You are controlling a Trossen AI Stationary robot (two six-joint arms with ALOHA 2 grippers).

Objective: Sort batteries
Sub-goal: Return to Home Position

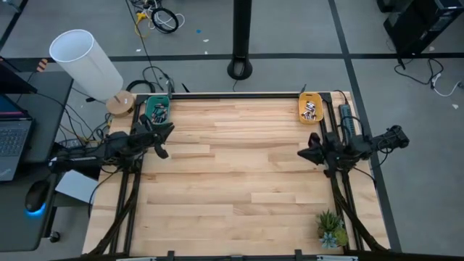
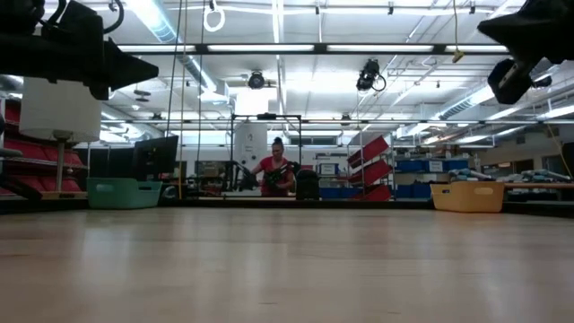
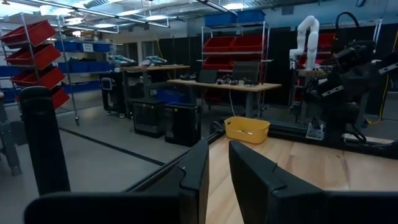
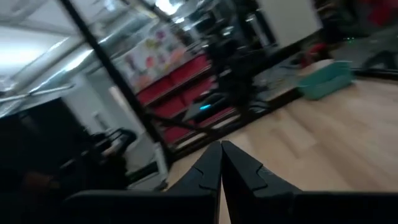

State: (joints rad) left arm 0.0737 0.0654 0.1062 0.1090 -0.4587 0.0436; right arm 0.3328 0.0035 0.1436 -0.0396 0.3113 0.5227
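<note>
Wooden table (image 1: 232,181) carries a teal tray (image 1: 157,110), yellow tray (image 1: 311,109) and small plant (image 1: 331,228).

Batteries (image 1: 312,110) in right tray (image 1: 301,109), apparently also left tray (image 1: 157,99); far corners.

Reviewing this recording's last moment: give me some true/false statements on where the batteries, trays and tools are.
1. Batteries lie loose on the bare table. False: the batteries show only inside the teal tray and the orange tray.
2. The orange tray sits at the table's far right corner. True.
3. The right tool grips a battery. False: it is shut on nothing, over the table's right side.
4. A small plant stands at the near right corner. True.
5. The left tool holds nothing, near the teal tray. True.
</note>
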